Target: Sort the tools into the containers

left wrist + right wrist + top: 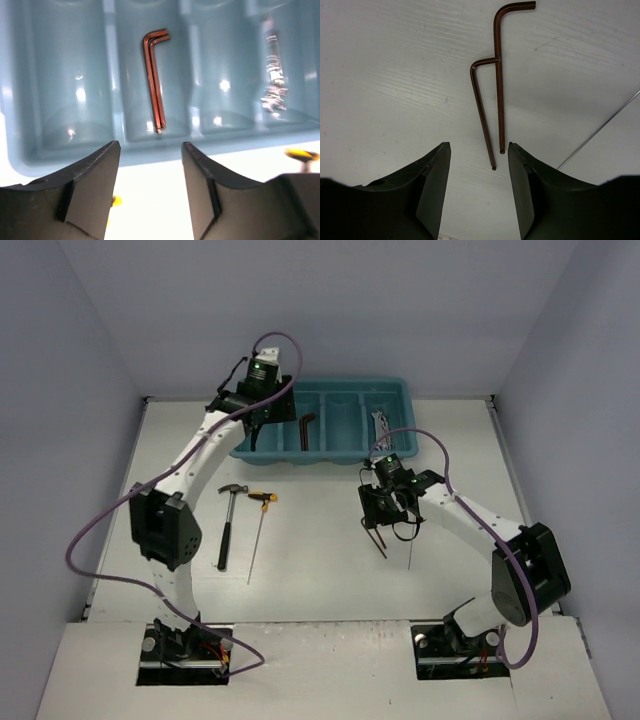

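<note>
The right pincer (479,150) hangs with jaws apart and empty over two loose hex keys (499,100) on the tabletop (395,75). The left pincer (150,147), jaws apart, hovers at the near rim of the teal tray (50,159), whose second compartment from the left holds paired hex keys (155,80).

The tray (150,152) is glossy teal plastic with bright glints. The hex keys (499,90) are smooth reddish-brown metal. The desk (395,75) looks matt white and faintly grained. Both arms' jaws are matt dark plastic.
</note>
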